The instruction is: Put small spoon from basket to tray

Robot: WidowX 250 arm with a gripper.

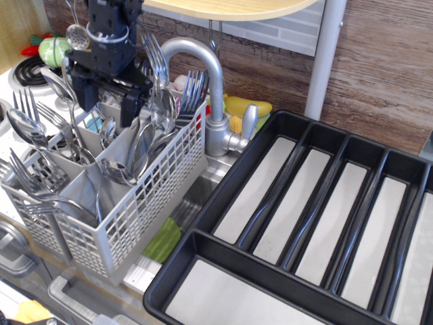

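Right now the gripper (108, 95) hangs over the back compartments of the basket (145, 203), its two fingers spread apart and pointing down, with nothing between them that can be made out. Which piece is the spoon is hard to tell among the crowded handles; it may be a slim one under the gripper, but this stays uncertain. To do the pick well, the fingers should probably drop straight down around one thin handle only, close near its top and lift vertically so that the bowl clears the grid wall. Forks (157, 64) stand just beside the right finger, and big spoons (61, 84) lean at the left, so both could be snagged or dragged. A steel tap (203, 74) rises between basket and tray (223, 183), and the carry should pass over it. All tray slots look bare.
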